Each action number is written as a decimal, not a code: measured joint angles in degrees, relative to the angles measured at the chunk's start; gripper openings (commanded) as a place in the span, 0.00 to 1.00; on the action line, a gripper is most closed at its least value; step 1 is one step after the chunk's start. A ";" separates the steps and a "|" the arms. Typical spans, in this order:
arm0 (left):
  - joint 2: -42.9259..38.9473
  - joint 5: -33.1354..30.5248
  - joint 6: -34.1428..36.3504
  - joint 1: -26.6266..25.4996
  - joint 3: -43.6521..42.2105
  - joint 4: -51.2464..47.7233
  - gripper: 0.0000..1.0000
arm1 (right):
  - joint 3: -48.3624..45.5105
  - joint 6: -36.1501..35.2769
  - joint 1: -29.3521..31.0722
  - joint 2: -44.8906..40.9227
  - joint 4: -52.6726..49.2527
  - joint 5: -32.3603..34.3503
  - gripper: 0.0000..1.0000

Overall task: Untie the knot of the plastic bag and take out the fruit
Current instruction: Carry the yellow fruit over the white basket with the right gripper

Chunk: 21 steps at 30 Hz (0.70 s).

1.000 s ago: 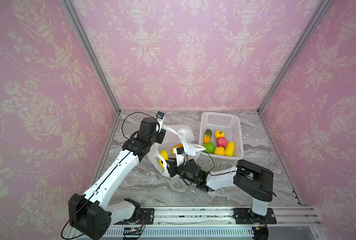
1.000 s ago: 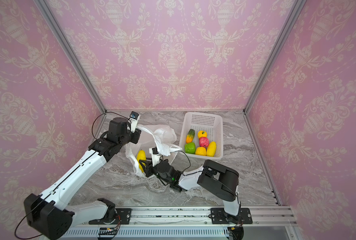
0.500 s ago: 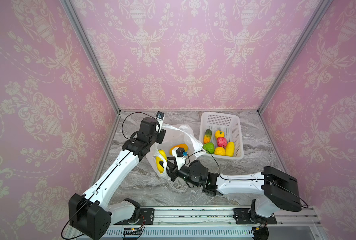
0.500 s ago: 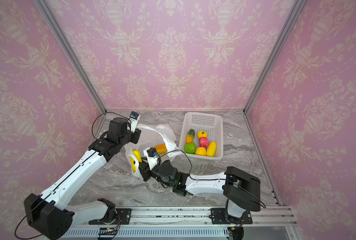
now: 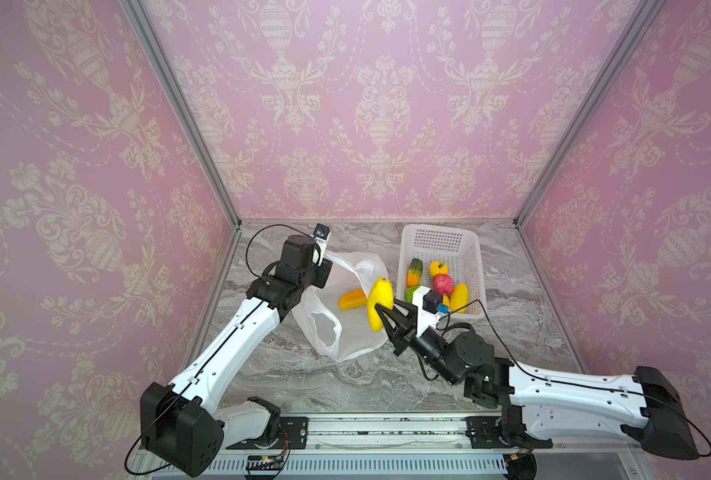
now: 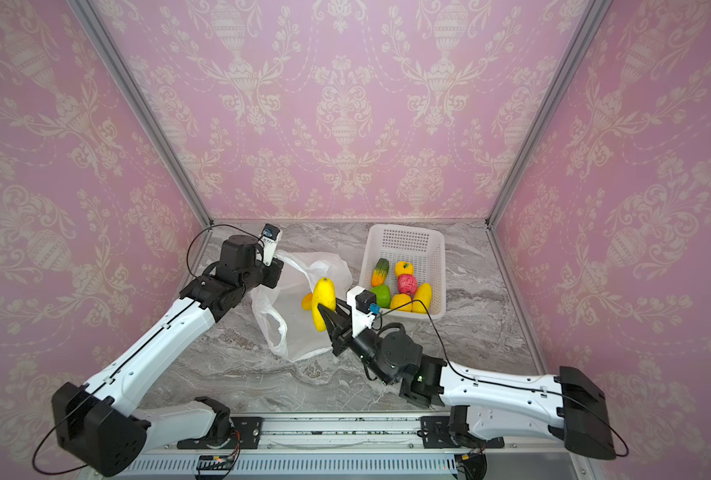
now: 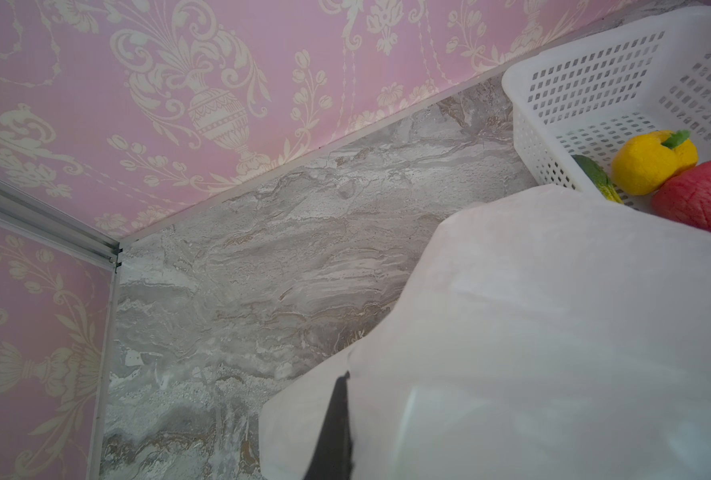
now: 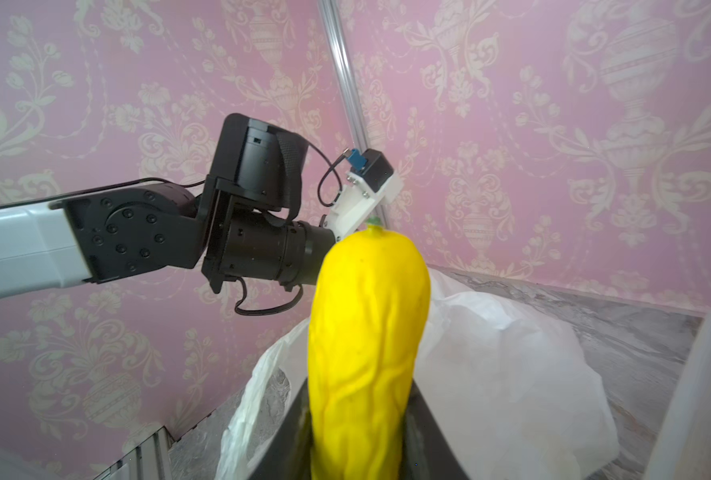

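The plastic bag (image 5: 345,332) (image 6: 299,336) lies open on the marble; no knot shows. My left gripper (image 5: 325,272) (image 7: 345,386) is shut on the bag's rim film, holding it up; one dark finger (image 7: 333,432) shows against the film. My right gripper (image 5: 387,312) (image 6: 331,312) (image 8: 362,419) is shut on a long yellow fruit (image 5: 377,301) (image 6: 323,301) (image 8: 366,340), held upright above the bag beside the basket. An orange fruit (image 5: 353,299) (image 6: 306,301) lies inside the bag.
A white perforated basket (image 5: 436,241) (image 6: 407,241) (image 7: 594,87) stands at the back right with several fruits in it, among them a pink-red one (image 5: 443,284) (image 7: 703,195). Pink walls close in the left, back and right. The left arm (image 8: 241,232) reaches over the bag.
My right gripper has come up and to the right out of the bag with the yellow fruit in it. The right arm has stretched out to the right. The left gripper stays put.
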 measured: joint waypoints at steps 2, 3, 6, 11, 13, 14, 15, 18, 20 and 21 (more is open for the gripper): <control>0.00 0.13 0.00 0.00 0.00 0.02 0.03 | -1.95 -0.46 -1.01 -4.24 -0.17 3.96 0.31; 0.00 0.15 0.00 0.00 0.00 0.02 0.03 | -2.84 -0.52 -2.05 -6.21 -0.44 6.10 0.31; 0.00 0.17 0.00 0.00 0.00 0.00 0.03 | -4.28 1.40 -8.11 -10.97 -3.89 10.43 0.29; 0.00 0.20 0.00 0.00 0.00 0.00 0.03 | -4.39 8.98 -20.26 -13.07 -12.57 12.28 0.29; 0.00 0.22 0.00 0.00 0.00 0.00 0.03 | -4.20 11.82 -23.91 -11.63 -15.67 11.80 0.29; 0.00 0.31 0.00 0.00 0.00 0.02 0.03 | -3.74 13.27 -25.70 -10.32 -17.49 11.43 0.30; 0.00 0.37 0.00 0.00 0.00 0.00 0.03 | -2.93 14.62 -27.30 -8.63 -19.26 10.97 0.30; 0.00 0.42 0.00 0.00 0.00 0.02 0.03 | 1.33 17.55 -31.26 -1.09 -23.93 8.00 0.31; 0.00 0.44 0.00 0.00 0.00 0.00 0.03 | 4.96 18.62 -33.73 4.28 -26.86 5.11 0.27; 0.00 0.44 0.00 0.00 0.00 0.00 0.03 | 7.21 18.99 -35.08 7.37 -28.17 3.37 0.25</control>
